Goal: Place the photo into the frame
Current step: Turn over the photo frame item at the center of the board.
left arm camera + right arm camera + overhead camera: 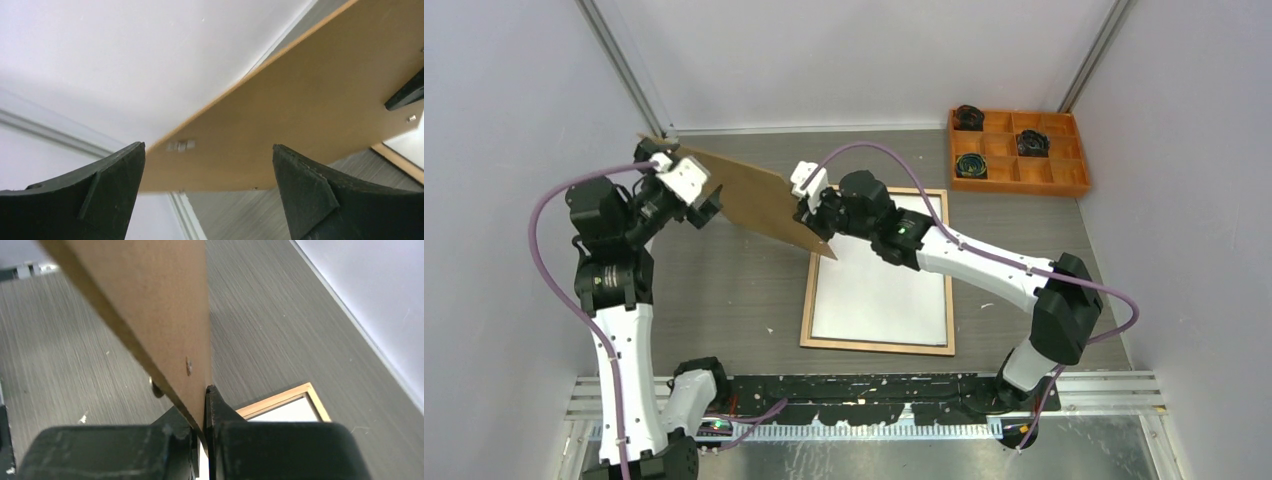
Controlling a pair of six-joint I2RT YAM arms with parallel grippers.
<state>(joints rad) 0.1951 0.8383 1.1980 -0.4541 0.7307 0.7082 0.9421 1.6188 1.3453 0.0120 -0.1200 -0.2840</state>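
Note:
The frame (879, 348) lies flat on the table with its light wood back up, and its corner shows in the right wrist view (280, 400). A white sheet (879, 290) fills it; no printed side shows, so I cannot tell whether this is the photo. A brown hardboard backing panel (759, 197) hangs tilted above the frame's far left corner. My right gripper (814, 215) is shut on the panel's (160, 300) right edge, fingertips (205, 400) pinching it. My left gripper (707, 203) stands open beside the panel's (310, 100) left end, with its wide jaws (209, 165) not touching the panel.
An orange compartment tray (1024, 187) with dark rolls (969, 165) in three cells stands at the back right. White walls close in the table on the left, back and right. Purple cables loop over both arms.

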